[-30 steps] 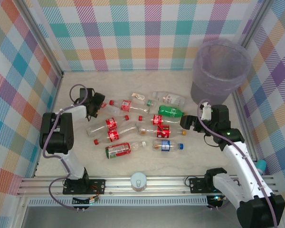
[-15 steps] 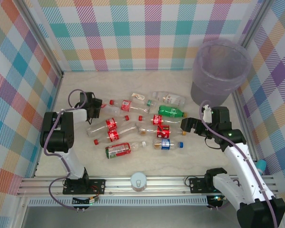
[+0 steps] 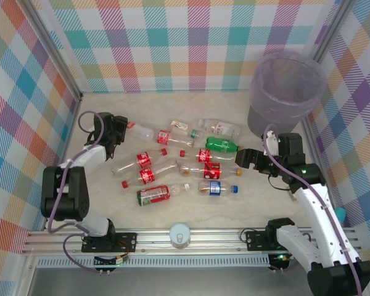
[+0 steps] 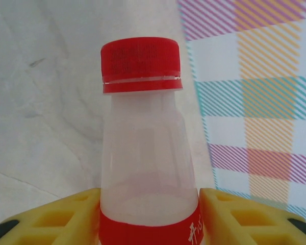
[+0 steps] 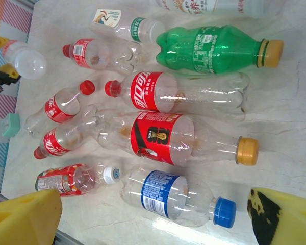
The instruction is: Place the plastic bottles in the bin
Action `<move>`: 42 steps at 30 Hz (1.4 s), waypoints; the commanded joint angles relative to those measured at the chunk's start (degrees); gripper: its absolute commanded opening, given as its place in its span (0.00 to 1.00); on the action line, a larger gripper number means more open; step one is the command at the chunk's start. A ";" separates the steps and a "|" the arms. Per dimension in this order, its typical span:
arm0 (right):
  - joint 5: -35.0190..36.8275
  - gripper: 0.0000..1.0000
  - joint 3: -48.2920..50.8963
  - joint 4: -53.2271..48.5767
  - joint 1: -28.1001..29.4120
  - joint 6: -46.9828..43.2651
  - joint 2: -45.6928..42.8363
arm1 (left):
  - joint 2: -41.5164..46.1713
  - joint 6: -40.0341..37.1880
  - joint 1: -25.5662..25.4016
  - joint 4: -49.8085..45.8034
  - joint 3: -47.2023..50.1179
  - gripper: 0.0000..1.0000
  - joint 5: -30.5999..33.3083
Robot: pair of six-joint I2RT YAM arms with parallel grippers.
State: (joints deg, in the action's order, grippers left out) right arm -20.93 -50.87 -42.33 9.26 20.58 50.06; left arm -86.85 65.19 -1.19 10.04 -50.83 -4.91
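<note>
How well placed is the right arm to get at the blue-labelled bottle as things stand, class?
Probably yes. The right gripper hangs open close to the blue-labelled bottle, which lies at the pile's near edge with nothing on top of it and bare table beside its cap.

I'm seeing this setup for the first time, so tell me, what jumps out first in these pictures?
A scatter of clear plastic bottles lying in the middle, mostly red-labelled, with one green bottle standing out. The left gripper is clamped on a red-capped bottle at the left edge of the scatter, while the big translucent bin stands at the far right, past the open right gripper.
</note>
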 commanded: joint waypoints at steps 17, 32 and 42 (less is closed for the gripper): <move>-3.06 0.79 -22.86 0.80 15.13 -5.18 22.03 | 3.69 -8.31 -32.11 1.24 -8.51 0.40 -8.91; -9.08 0.94 -16.13 6.88 15.73 -0.78 24.28 | -4.44 2.33 -34.18 17.19 -7.21 0.38 -14.98; -9.55 0.84 -11.26 10.59 15.77 5.64 21.77 | -4.39 2.13 -35.28 17.12 -6.95 0.37 -15.17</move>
State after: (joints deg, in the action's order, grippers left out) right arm -27.97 -63.81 -34.89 24.73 23.53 72.77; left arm -91.57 66.65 -35.64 24.16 -57.56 -18.65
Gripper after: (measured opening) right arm 0.846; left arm 0.378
